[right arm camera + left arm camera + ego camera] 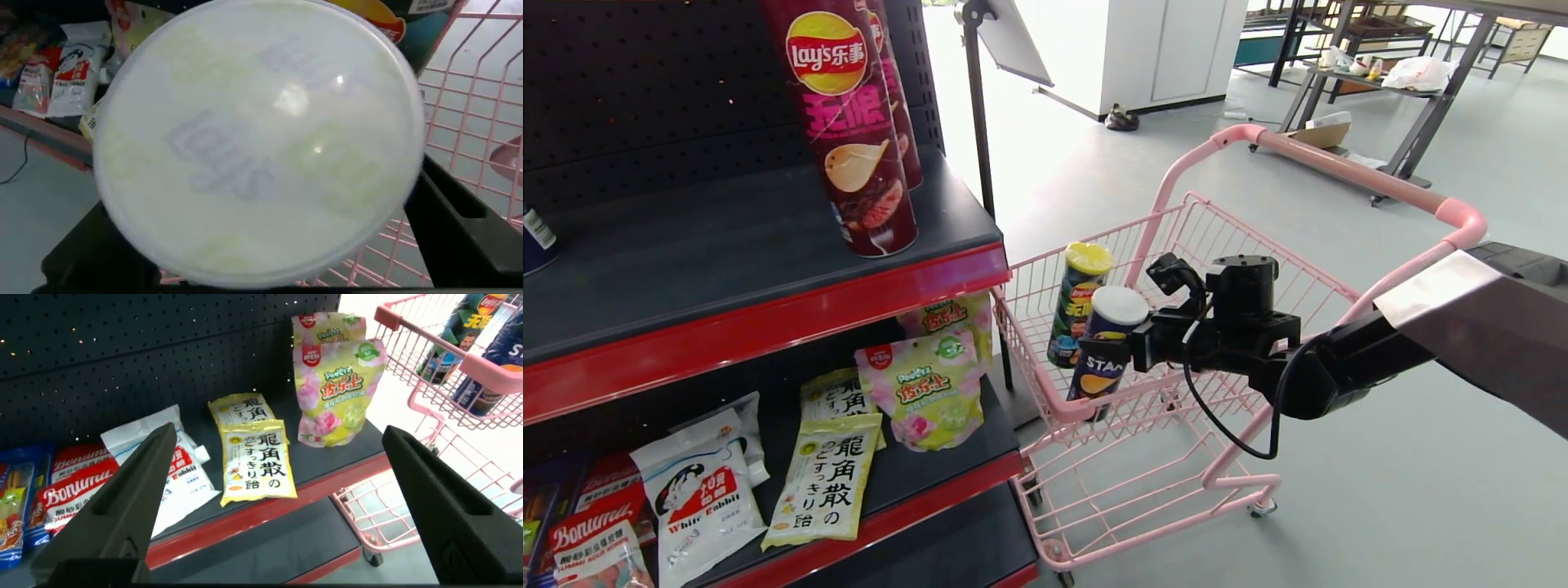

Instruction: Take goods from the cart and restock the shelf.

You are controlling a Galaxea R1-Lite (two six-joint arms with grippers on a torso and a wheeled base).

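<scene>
Black right arm reaches in from the right, across the pink cart (1339,170), wrist approx level, w/ right fingers (1145,335) starting to close around the upper body of the dark-blue chip can (1097,374), just under its white lid (261,139). Can is near upright, low end behind the cart's shelf-side rim, beside a green can (1076,304) standing in the basket. Meanwhile left fingers (122,506) are spread wide, gripping nothing, facing candy bags (257,461) on the lower shelf (270,509).

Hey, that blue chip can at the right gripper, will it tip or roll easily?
Probably tippy: the blue chip can is tall and narrow. Its round body would likely roll if laid down.
</scene>
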